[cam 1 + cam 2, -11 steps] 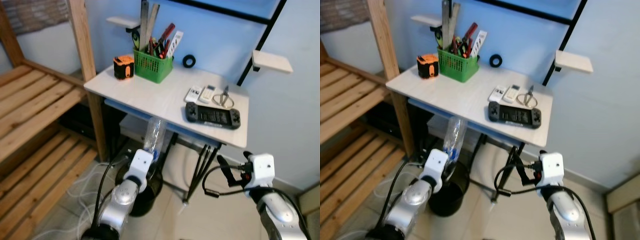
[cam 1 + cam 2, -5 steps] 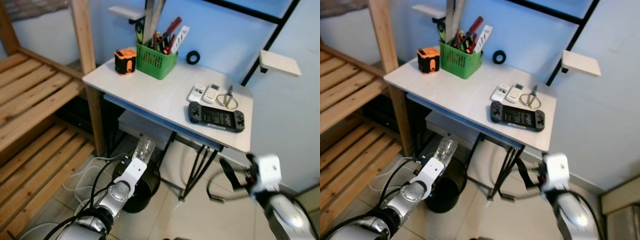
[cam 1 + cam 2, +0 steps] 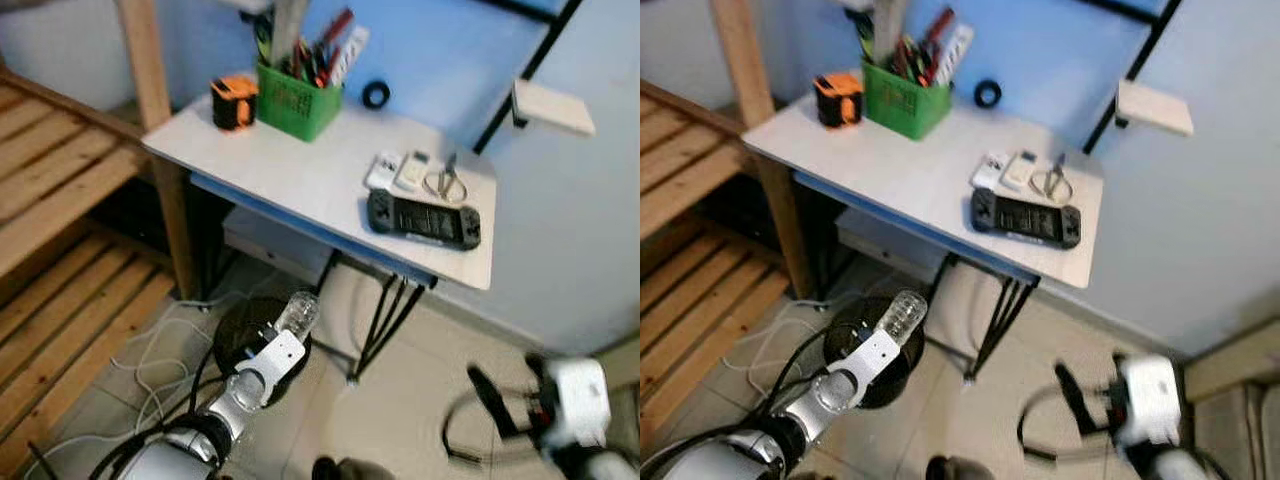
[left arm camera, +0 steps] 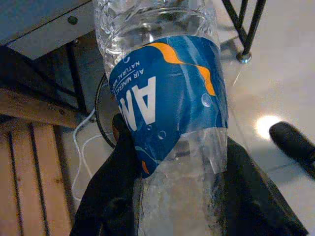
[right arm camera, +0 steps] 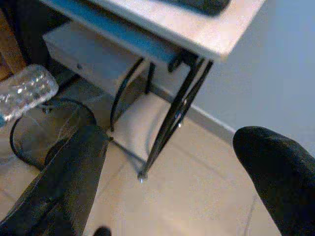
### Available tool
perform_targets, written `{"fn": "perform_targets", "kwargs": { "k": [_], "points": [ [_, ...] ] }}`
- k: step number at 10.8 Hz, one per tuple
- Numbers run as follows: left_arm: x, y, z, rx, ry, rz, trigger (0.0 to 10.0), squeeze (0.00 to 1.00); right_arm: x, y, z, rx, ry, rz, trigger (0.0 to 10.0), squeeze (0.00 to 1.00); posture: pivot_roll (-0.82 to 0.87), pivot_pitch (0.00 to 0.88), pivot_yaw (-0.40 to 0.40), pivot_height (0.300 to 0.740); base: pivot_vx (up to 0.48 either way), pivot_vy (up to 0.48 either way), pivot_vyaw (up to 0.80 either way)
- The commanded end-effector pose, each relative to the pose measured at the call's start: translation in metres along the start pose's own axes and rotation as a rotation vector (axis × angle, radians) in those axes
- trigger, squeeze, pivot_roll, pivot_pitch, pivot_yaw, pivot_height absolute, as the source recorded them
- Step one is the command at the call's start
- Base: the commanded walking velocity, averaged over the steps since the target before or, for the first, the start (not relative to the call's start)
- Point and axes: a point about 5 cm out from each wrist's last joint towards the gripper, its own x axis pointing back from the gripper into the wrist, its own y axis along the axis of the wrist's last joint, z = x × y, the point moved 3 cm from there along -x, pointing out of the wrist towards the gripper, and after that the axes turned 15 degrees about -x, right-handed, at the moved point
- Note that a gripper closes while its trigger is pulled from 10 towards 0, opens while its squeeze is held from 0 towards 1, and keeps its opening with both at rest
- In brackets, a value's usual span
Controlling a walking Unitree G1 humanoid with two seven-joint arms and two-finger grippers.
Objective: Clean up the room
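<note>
A clear plastic water bottle [image 4: 167, 108] with a blue and orange label sits between the two black fingers [image 4: 106, 196] of my left gripper [image 3: 288, 333], which is shut on it. The bottle [image 3: 298, 312] hangs tilted over the right rim of a black mesh bin [image 3: 235, 325] on the floor under the white table [image 3: 300, 185]. My right gripper [image 5: 170, 182] is open with nothing in it, high over the tiled floor to the right of the table legs. It is blurred in the eye views.
The table holds a green tool basket [image 3: 298, 100], an orange tape measure [image 3: 232, 102], a tape roll [image 3: 376, 95], two remotes [image 3: 398, 170], scissors [image 3: 450, 183] and a game console [image 3: 423, 220]. A wooden frame [image 3: 60, 200] stands left. Cables [image 3: 150, 350] lie by the bin.
The camera has shifted. My left gripper has lowered the bottle from just under the table edge to just above the bin. My right arm has moved a little and is blurred.
</note>
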Motion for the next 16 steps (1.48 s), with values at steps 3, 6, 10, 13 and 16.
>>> {"fn": "perform_targets", "kwargs": {
  "k": [3,6,10,13,16],
  "points": [
    [0.000,-0.012,0.015,-0.119,0.047,0.092,10.0,0.00,0.018,0.004,-0.010,-0.002,-0.045,0.014,10.0,0.00,-0.33,0.175,-0.172,0.740,0.000,0.000,0.00],
    [0.001,-0.021,0.020,-0.134,0.042,0.117,10.0,1.00,0.021,0.003,-0.011,-0.001,-0.044,0.033,10.0,0.00,-0.33,0.178,-0.192,0.740,0.000,0.000,0.00],
    [0.002,-0.022,0.037,-0.302,0.103,0.118,10.0,1.00,0.025,0.006,-0.012,0.007,-0.047,0.044,10.0,0.00,-0.35,0.176,-0.201,0.740,0.000,0.000,0.00],
    [0.003,-0.013,0.063,-0.383,0.210,0.092,10.0,1.00,0.023,0.004,-0.007,0.000,-0.046,0.045,10.0,0.00,-0.34,0.171,-0.187,0.740,0.000,0.000,0.00],
    [0.003,-0.017,0.061,-0.347,0.170,0.110,10.0,1.00,0.024,0.006,-0.007,-0.006,-0.056,0.034,10.0,0.00,-0.35,0.164,-0.175,0.740,0.000,0.000,0.00]
  ]
}}
